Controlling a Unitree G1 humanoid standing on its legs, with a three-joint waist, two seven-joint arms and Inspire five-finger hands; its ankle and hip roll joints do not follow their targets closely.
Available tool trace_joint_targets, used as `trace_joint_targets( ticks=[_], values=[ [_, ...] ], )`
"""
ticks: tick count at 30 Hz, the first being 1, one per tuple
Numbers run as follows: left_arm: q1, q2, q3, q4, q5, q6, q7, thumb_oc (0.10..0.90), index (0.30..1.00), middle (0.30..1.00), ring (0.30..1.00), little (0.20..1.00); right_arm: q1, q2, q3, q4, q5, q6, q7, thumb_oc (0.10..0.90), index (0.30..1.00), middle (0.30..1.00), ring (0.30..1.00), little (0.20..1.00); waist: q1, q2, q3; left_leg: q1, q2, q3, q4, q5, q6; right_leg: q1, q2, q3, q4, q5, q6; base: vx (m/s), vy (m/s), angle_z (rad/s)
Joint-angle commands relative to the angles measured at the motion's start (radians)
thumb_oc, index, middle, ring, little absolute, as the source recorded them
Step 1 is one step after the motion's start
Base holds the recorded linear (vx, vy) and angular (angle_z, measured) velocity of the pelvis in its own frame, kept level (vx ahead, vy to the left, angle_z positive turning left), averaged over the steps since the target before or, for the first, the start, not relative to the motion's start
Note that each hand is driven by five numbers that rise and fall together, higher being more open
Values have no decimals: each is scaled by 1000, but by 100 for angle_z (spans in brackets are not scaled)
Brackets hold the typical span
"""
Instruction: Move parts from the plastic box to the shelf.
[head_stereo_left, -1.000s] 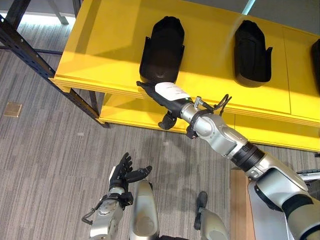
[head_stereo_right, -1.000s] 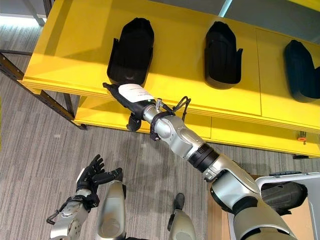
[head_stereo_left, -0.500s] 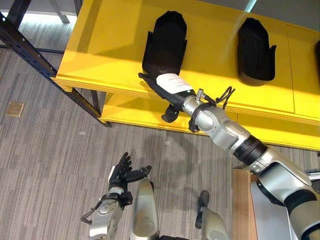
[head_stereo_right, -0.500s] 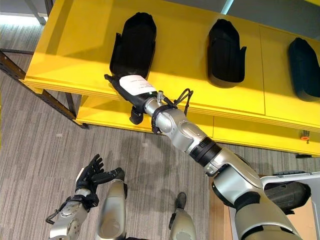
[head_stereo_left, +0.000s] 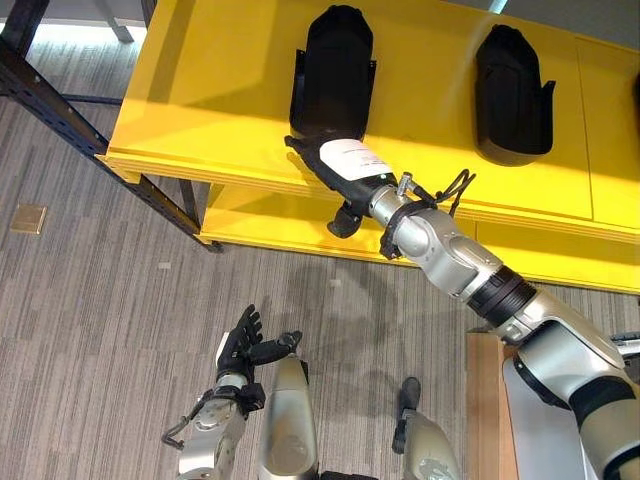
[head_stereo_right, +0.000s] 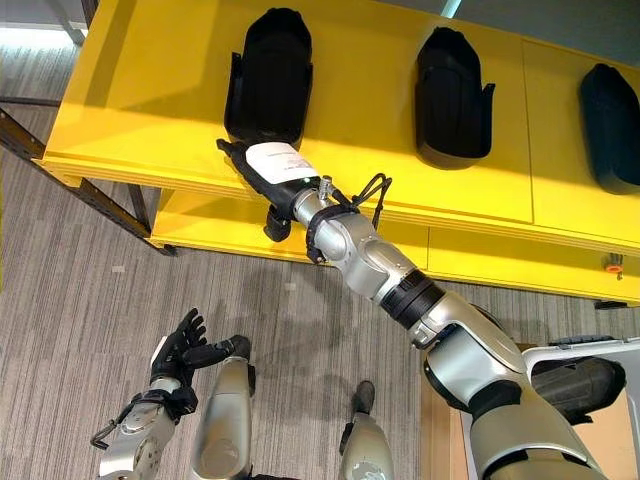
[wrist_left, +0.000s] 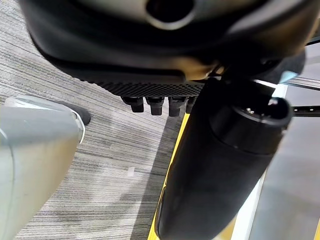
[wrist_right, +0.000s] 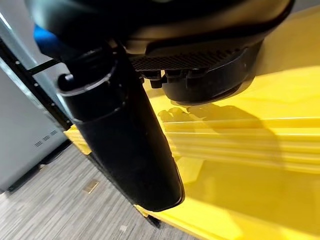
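Three black moulded parts lie on the yellow shelf (head_stereo_left: 200, 90): the left part (head_stereo_left: 335, 70), the middle part (head_stereo_left: 512, 80) and a third part (head_stereo_right: 610, 110) at the right. My right hand (head_stereo_left: 345, 170) reaches over the shelf's front edge, open, with its straight fingers (head_stereo_left: 300, 150) against the near end of the left part and its thumb (head_stereo_left: 345, 218) hanging below the edge. The right wrist view has the dark thumb (wrist_right: 125, 135) over the yellow shelf (wrist_right: 250, 125). My left hand (head_stereo_left: 245, 345) hangs low over the carpet, open and holding nothing.
A light plastic box (head_stereo_right: 590, 352) at the lower right holds another black part (head_stereo_right: 575, 385). A lower yellow shelf level (head_stereo_left: 260, 225) sits under the top one. A dark metal rack frame (head_stereo_left: 60, 100) runs along the left over the grey carpet.
My right hand has reached further forward over the shelf edge, and the left part has slid a little deeper onto the shelf. The left hand has stayed put.
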Motion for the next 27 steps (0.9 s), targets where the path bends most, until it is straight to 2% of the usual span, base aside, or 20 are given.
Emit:
trace_joint_targets(
  ticks=[1, 27],
  values=[
    [37, -22, -3, -129, -17, -64, 1, 900, 1000, 1000, 1000, 1000, -203, -22, -53, -25, 0, -27, -81, 900, 1000, 1000, 1000, 1000, -14, 67, -15, 102, 47, -25, -132, 166, -14, 16, -11, 21, 34, 120, -31, 0, 0, 0],
    [33, -19, -3, -129, -19, -63, 4, 900, 1000, 1000, 1000, 1000, -268, -5, -32, 44, 11, -21, -103, 900, 1000, 1000, 1000, 1000, -18, 82, -15, 73, 42, -29, -107, 166, -16, -8, -14, 24, 45, 125, -32, 0, 0, 0]
  ],
)
